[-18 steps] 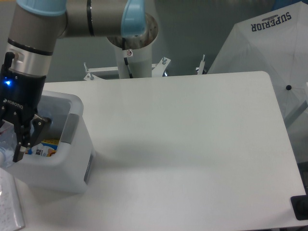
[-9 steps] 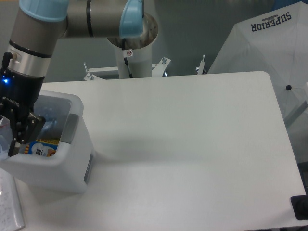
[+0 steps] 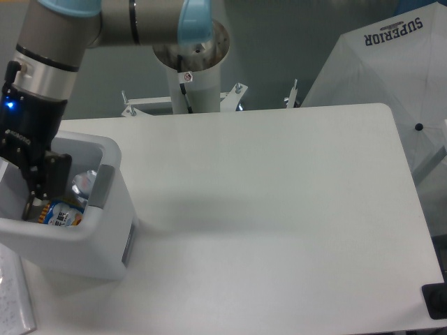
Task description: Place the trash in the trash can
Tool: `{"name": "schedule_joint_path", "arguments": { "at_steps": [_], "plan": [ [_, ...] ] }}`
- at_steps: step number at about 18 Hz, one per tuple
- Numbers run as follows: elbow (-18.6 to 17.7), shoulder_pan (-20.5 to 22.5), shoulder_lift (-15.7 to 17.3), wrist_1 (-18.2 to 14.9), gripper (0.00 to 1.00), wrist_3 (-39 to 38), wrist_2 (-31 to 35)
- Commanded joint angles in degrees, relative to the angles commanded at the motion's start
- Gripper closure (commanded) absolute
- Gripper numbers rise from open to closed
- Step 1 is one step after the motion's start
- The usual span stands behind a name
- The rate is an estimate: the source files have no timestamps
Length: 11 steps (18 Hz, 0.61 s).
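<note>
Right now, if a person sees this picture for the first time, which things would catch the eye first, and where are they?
The big grey and blue robot arm at the upper left stands out first, its dark end effector held above the white trash can at the left edge of the table. Colourful trash lies inside the can. The rest of the white table looks bare, and a white umbrella printed SUPERIOR stands at the upper right.

hand (image 3: 38,183) | has risen above trash can (image 3: 105,248) | crumpled plastic now visible inside
</note>
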Motion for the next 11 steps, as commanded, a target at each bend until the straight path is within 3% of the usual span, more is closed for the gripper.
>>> {"name": "schedule_joint_path", "arguments": {
  "at_steps": [6, 11],
  "plan": [
    [4.4, 7.0, -1.1, -0.5, 0.00, -2.8, 0.4],
    [1.7, 13.2, -5.2, -1.0, 0.00, -2.2, 5.9]
  ]
}}
